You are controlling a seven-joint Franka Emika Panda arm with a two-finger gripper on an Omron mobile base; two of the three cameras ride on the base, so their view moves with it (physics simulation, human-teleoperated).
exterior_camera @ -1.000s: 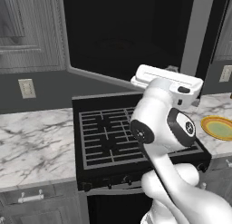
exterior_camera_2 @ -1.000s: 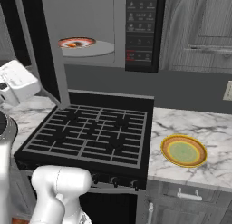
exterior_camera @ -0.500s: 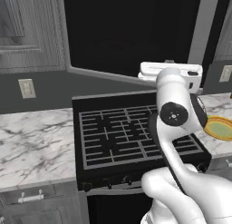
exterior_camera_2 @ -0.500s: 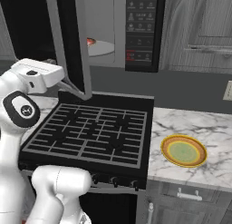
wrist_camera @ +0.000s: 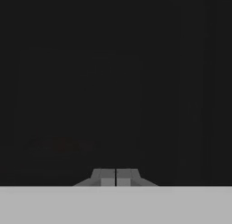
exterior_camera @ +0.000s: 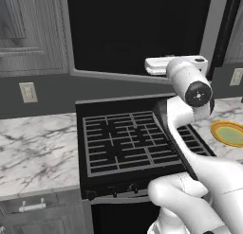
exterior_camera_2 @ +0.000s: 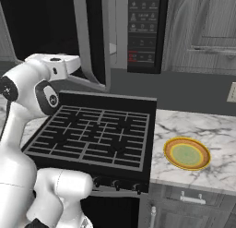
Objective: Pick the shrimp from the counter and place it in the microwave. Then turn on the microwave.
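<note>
The pincer, fingers together and empty, pushes against the microwave door, nearly shut. Judged step: closing it. Next move: press the keypad to start.

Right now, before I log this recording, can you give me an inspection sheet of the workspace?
Surface: white marble counter on both sides of a black grated stove top.
Job's things: microwave above the stove, its door swung partly across the opening; shrimp: on a plate inside the microwave, faintly seen through the door.
Clutter: yellow-rimmed green plate on the counter right of the stove, nothing on it.
End effector: end effector shut, nothing between the fingertips, facing a dark surface; the hand is up at the microwave door.
Cables: nothing seen.
Surroundings: grey cabinets, wall outlet.
</note>
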